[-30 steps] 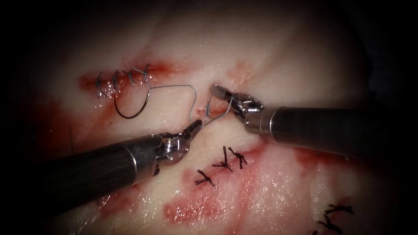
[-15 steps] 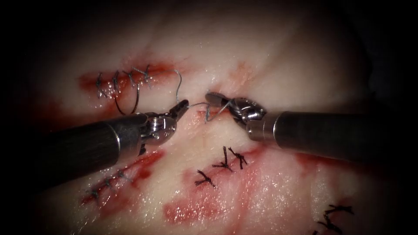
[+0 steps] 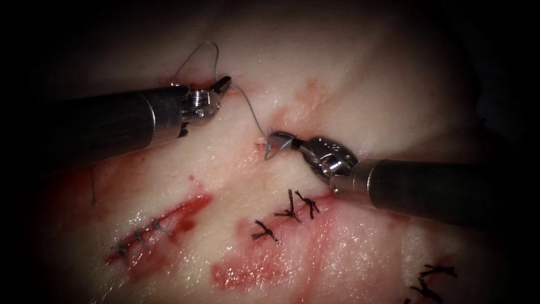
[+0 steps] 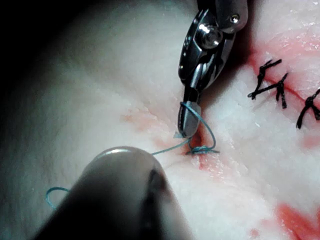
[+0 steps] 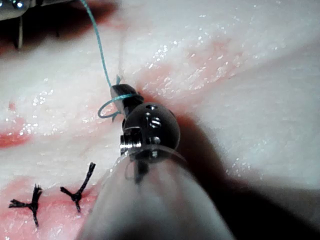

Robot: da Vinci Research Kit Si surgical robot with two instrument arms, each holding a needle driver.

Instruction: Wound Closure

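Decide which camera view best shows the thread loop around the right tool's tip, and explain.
The left wrist view: the thread loop circles the right tool against pale tissue, seen side-on. The right wrist view shows the loop partly behind the tool. In the endoscope view it is tiny.

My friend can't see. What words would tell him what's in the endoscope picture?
Two thin robot tools meet over pale tissue. The left claw is shut on a thin thread that runs down to the right claw, where it loops around the tip. Dark stitches and red fluid lie below.
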